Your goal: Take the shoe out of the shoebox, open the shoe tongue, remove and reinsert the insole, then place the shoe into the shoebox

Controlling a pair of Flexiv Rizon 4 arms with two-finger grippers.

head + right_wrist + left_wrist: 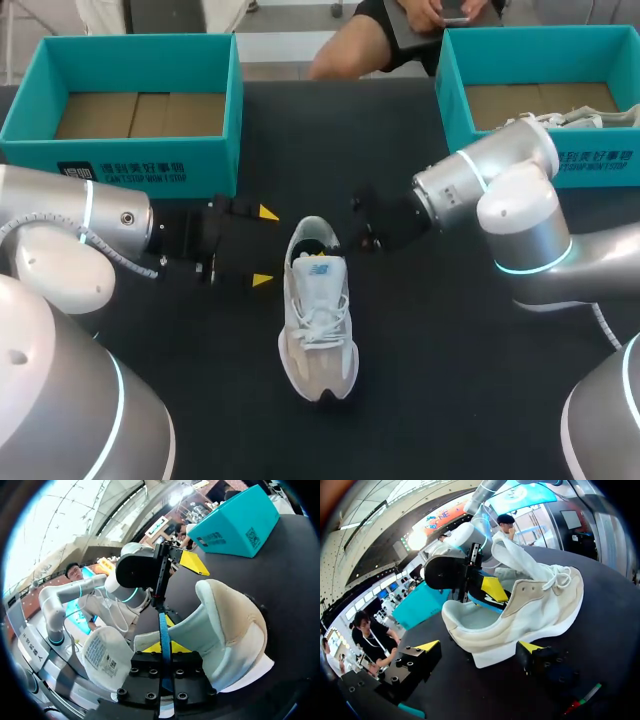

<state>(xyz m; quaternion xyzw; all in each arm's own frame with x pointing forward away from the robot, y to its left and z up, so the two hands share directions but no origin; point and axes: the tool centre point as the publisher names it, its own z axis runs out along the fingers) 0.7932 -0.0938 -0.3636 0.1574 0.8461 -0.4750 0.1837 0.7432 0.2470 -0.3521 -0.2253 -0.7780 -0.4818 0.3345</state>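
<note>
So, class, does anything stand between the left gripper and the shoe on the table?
Nothing visible does. The left gripper is open beside the shoe, at its heel end, with only bare table between them.

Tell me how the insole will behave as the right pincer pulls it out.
Insole, thin edge-on in the right pincer, probably flexes and weighs little. Shoe stands unheld, left pincer open, so it may drag along or tip.

Head view looks down on table (450, 385) from above, behind. Left wrist view sits low, close to shoe (520, 622), facing right arm (469, 531). Right wrist view, close too, faces left arm (116, 586). All share shoe.
</note>
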